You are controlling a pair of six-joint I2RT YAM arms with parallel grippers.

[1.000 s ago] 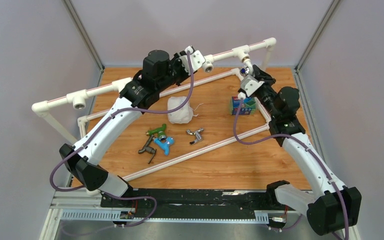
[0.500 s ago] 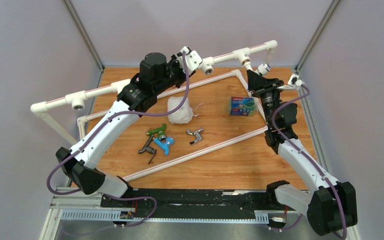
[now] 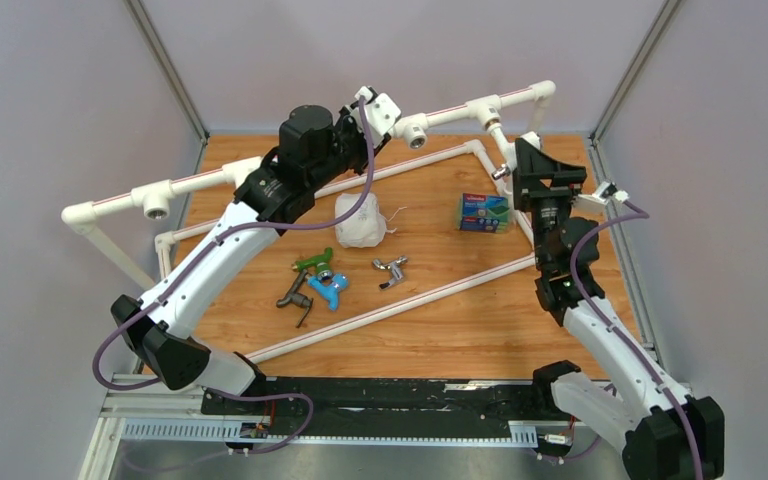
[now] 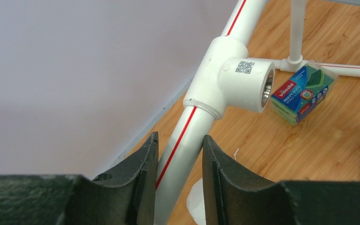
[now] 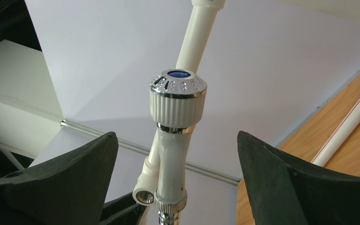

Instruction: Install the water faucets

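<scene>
In the right wrist view a white faucet (image 5: 177, 105) with a ribbed knob and blue cap stands upright by the white pipe frame (image 3: 200, 181). My right gripper (image 5: 176, 136) is open wide around it, and neither finger touches it. From above, the right gripper (image 3: 542, 162) sits at the frame's far right end and partly hides that faucet. My left gripper (image 4: 179, 138) is shut on the red-striped upper pipe (image 4: 183, 140), just left of a tee outlet (image 4: 255, 84). On the table lie a green faucet (image 3: 313, 262), a blue one (image 3: 328, 289), a dark grey one (image 3: 295, 297) and a chrome one (image 3: 390, 268).
A white bag (image 3: 359, 220) lies behind the loose faucets. A pack of sponges (image 3: 486, 212) sits near the right gripper. Low frame pipes (image 3: 400, 302) cross the wooden table, and grey walls close in on both sides.
The right gripper has let go of the white faucet and opened wide. Its wrist has turned and drawn back to the right. The left gripper still holds the pipe.
</scene>
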